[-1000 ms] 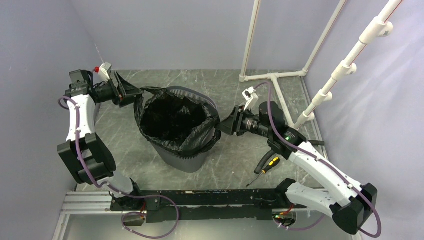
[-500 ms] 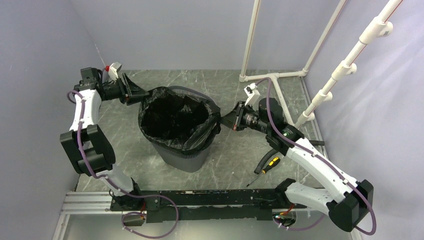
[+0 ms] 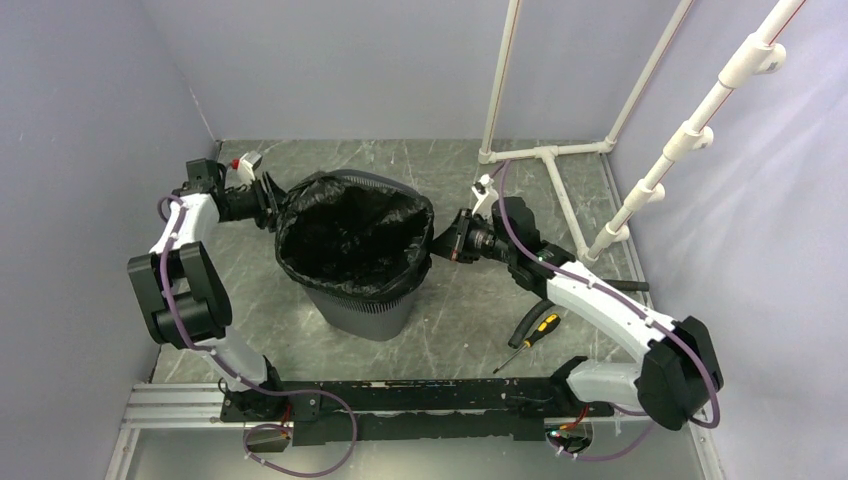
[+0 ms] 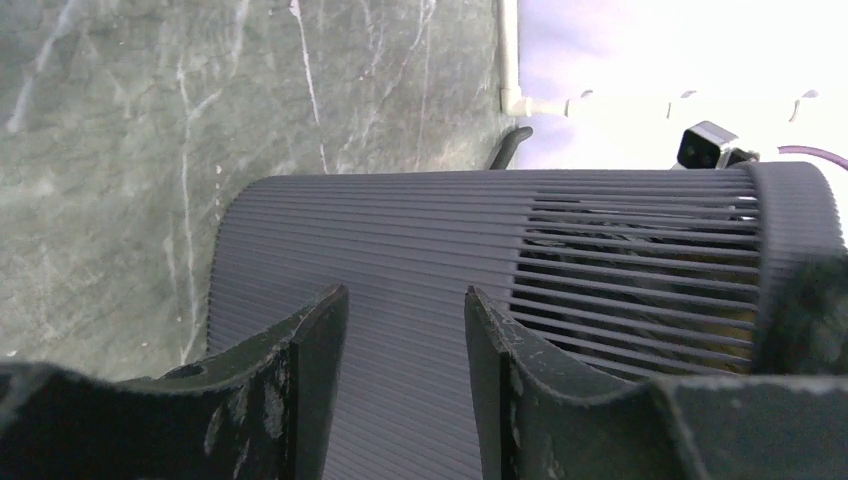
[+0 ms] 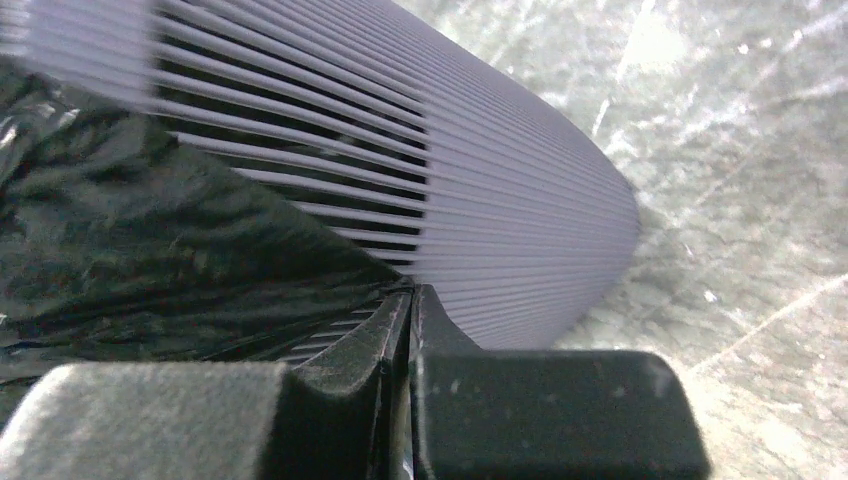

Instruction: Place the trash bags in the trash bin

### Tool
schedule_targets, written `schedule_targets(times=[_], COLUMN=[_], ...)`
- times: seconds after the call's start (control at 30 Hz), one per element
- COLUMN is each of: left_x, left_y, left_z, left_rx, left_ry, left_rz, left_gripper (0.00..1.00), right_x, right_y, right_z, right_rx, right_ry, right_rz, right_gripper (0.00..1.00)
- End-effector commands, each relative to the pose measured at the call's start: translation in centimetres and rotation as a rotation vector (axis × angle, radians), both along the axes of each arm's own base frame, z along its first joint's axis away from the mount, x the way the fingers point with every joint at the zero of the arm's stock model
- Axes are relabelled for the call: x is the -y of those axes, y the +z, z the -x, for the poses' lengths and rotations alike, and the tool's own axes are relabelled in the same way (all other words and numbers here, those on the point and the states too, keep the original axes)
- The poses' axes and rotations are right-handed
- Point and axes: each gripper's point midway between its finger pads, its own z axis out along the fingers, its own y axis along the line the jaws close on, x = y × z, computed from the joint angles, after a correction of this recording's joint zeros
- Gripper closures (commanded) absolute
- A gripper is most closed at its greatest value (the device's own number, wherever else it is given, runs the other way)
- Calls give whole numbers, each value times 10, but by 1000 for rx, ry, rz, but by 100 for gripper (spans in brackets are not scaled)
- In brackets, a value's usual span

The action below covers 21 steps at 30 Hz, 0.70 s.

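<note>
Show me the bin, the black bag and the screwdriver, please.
trash bin (image 3: 368, 318): top view, grey side wall below the bag.
trash bag (image 3: 350, 240): top view, black film lining the inside.
screwdriver (image 3: 541, 326): top view, its yellow-and-black handle.

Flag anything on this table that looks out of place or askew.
A yellow-handled screwdriver lies loose on the table, right of the trash bin. The trash bag sits unevenly: it is draped over the bin's near rim, while the far rim is bare.
</note>
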Motion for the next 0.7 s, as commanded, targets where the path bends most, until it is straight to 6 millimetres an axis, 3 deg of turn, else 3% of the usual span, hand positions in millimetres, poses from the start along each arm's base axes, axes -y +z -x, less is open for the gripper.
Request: schedule_targets(times=[0.0, 0.27, 0.37, 0.43, 0.5, 0.57, 0.67], left_x=[-3, -2, -8, -22, -44, -68, -94], left_y=[-15, -15, -11, -5, 7, 25, 51], left_z=[-8, -5, -6, -10, -13, -15, -14], left_rx=[11, 22, 31, 44, 57, 101, 150], left_ry=[14, 2, 39, 126, 252, 375, 485], left_rz=[2, -14, -71, -148, -210, -250, -308], left_gripper=[49, 44, 41, 35, 10, 7, 7], right_x=[0, 1, 6, 14, 22, 27, 34], right_y=[-31, -16, -8, -2, 8, 17, 25], right_z=[10, 19, 22, 21, 21, 24, 28], right_rx=[-77, -43, -29, -8, 18, 43, 53], right_ry=[35, 59, 50, 12, -20, -24, -23], right_rz=[49, 13, 21, 38, 43, 44, 77], right_gripper=[92, 83, 67, 58, 46, 35, 27])
